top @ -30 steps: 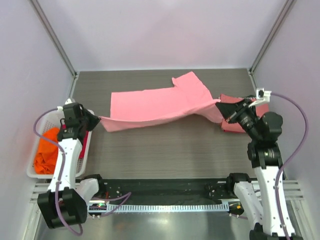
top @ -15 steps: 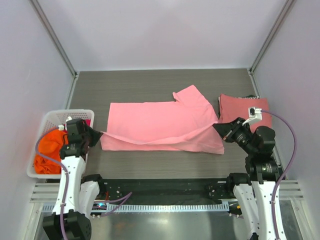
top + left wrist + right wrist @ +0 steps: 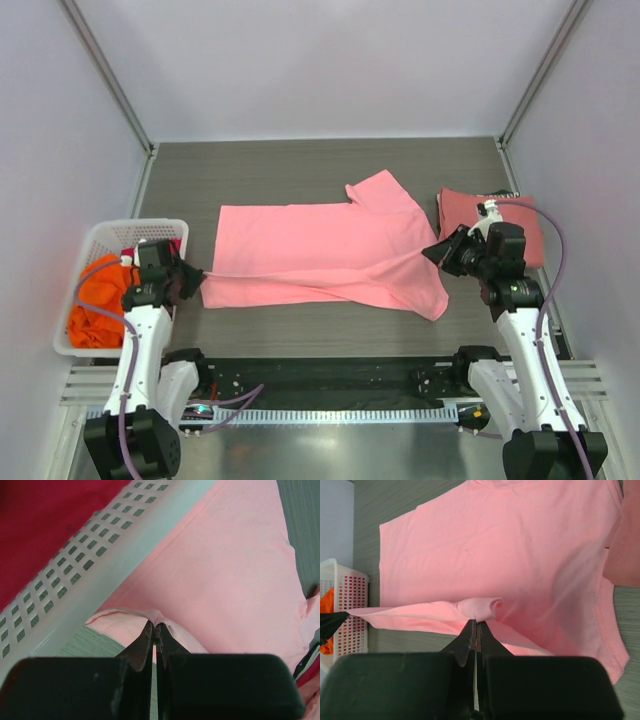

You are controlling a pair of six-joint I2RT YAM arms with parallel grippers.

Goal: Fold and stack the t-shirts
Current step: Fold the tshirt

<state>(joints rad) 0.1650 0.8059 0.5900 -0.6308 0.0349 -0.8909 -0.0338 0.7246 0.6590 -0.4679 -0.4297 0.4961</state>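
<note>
- Pink shirt [image 3: 320, 245] lay spread flat across the middle of the table [image 3: 300, 165], long side running left to right, one sleeve poking toward the far edge.
- Its near edge was lifted: a taut band of pink ran from one gripper to the other, above the flat cloth.
- Left gripper [image 3: 190, 275] was clamped on a pinch of that edge at the shirt's left end, just beside the basket [image 3: 100, 232] wall.
- Right gripper [image 3: 437, 252] was closed on a small bunch of pink at the shirt's right end.
- Salmon shirt [image 3: 462, 212] sat folded at the right side of the table, just beside the pink sleeve; I couldn't tell whether they touched.
- Room to move: a bare strip of table showed beyond the shirt toward the back wall, and a narrower one between its near hem and the table's near edge.
- The sides were tight, with the basket on the left and the folded shirt on the right.
- The white lattice basket stood at the left table edge, with a crumpled orange shirt [image 3: 90, 300] in it and a red cloth [image 3: 165, 243] at its far right corner.
</note>
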